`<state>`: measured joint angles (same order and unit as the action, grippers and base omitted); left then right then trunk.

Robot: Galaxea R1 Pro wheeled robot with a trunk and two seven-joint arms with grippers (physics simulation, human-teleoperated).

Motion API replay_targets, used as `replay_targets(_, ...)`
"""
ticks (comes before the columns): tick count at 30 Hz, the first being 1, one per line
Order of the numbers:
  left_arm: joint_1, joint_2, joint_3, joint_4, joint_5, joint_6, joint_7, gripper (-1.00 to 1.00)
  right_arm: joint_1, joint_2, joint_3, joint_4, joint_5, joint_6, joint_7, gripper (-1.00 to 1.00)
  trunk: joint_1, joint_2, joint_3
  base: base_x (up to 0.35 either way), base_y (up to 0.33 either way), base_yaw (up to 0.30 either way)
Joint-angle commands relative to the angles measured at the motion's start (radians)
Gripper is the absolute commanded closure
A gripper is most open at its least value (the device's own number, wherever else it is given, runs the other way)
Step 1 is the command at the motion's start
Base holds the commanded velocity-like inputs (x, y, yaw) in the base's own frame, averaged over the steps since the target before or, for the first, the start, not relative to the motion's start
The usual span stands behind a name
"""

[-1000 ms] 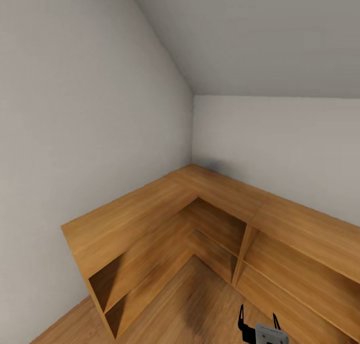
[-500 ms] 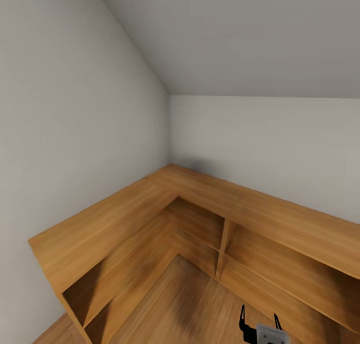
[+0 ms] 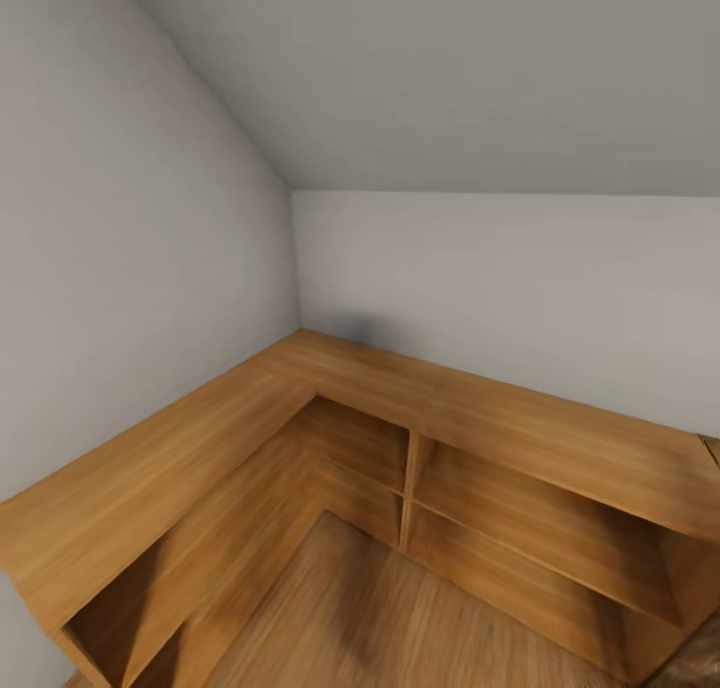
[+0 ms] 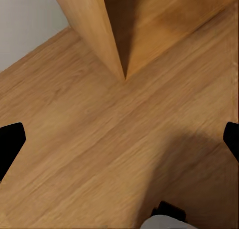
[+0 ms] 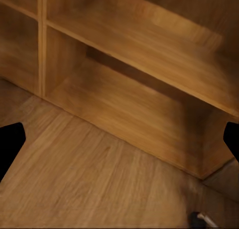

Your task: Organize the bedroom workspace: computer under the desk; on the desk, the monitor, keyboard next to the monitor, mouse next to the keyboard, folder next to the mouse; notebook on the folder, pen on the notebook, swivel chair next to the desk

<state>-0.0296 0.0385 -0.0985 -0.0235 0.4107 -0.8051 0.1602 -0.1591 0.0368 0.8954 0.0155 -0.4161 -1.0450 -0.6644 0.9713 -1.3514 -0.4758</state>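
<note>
Right now the robot looks to be in transit: none of the task's things (computer, monitor, keyboard, mouse, folder, notebook, pen, swivel chair) are in sight, so where they lie can't be told from here.

Head view: an L-shaped low wooden shelf unit (image 3: 330,388) w/ open cubbies runs along two plain grey walls (image 3: 480,268) into the corner, light-brown plank floor (image 3: 400,618) in front. Its top board is bare wood, cubbies dark inside.

Left wrist view: left gripper (image 4: 119,141) spread wide, black fingertips (image 4: 10,139) at both edges of the picture, nothing between them, just floor and the end panel of the shelf unit. Right wrist view: right gripper (image 5: 119,141) likewise spread wide and holding nothing, looking at the lower shelves (image 5: 129,104) and floor.

Handling, as a judgement from the task alone, since nothing shows:
- folder & notebook: prob. light, flat, thin; best pinched at an overhanging edge, may flex or slide.
- pen: tiny, rolls; grip mid-barrel, set down gently.
- mouse: light, smooth, rounded; take across the sides.
- keyboard: long, stiff; hold near centre to avoid tipping.
- chair: rolls; push, don't lift.
</note>
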Motion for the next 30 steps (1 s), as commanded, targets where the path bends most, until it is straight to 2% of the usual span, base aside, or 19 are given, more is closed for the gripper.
replay_targets(1, 0.009, 0.001, -0.009, 0.0, 0.002, -0.048, -0.011, -1.0, 0.009, 0.0, 0.008, 0.002, 0.017, -0.002, -0.002, -1.0, 0.0, -0.001, -0.001, 0.0, 0.0, -0.273)
replay_targets(6, 0.061, -0.001, -0.009, 0.0, 0.002, -0.204, -0.055, -1.0, 0.04, 0.0, 0.008, -0.001, 0.104, -0.002, 0.002, -1.0, 0.0, -0.001, 0.001, 0.0, 0.0, -0.271)
replay_targets(9, 0.076, -0.001, -0.009, 0.0, 0.002, -0.242, -0.063, -1.0, 0.046, 0.0, 0.008, -0.001, 0.123, -0.002, 0.003, -1.0, 0.0, -0.001, 0.002, 0.0, 0.0, -0.269)
replay_targets(19, 0.092, -0.005, -0.009, 0.0, 0.0, -0.242, -0.071, -1.0, 0.052, 0.0, 0.008, -0.004, 0.144, -0.002, 0.003, -1.0, 0.0, -0.001, 0.007, 0.0, 0.016, -0.27)
replay_targets(30, 0.092, -0.008, -0.009, 0.0, 0.0, -0.242, -0.069, -1.0, 0.052, 0.001, 0.008, -0.015, 0.145, -0.002, 0.003, -1.0, 0.0, -0.001, 0.013, 0.008, 0.259, -0.279)
